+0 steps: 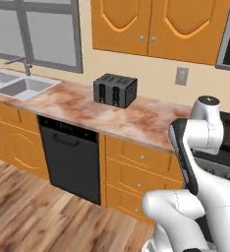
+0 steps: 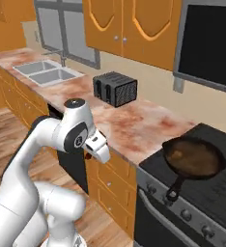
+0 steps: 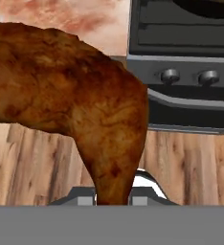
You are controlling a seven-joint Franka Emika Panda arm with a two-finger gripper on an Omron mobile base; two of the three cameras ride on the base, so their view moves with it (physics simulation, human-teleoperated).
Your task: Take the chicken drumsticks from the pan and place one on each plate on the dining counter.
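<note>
A brown chicken drumstick [image 3: 71, 100] looms large in the hand view, its thin end running down between my fingers. In the right base view my gripper [image 2: 89, 155] hangs in front of the worktop edge, left of the stove, shut on the drumstick, which shows there as a small dark red bit under the hand. The dark pan [image 2: 196, 158] sits on the stove with its handle pointing toward me. Its inside looks brownish, and I cannot make out a second drumstick in it. The plates and the dining counter are out of view.
A black toaster [image 2: 116, 89] stands on the marbled worktop [image 1: 82, 106], with a steel sink [image 1: 18, 86] further left. A black dishwasher [image 1: 70, 157] and orange drawers [image 1: 136, 172] front the worktop. The stove's front [image 3: 181, 72], with its knobs, faces the hand above the wooden floor [image 1: 33, 211].
</note>
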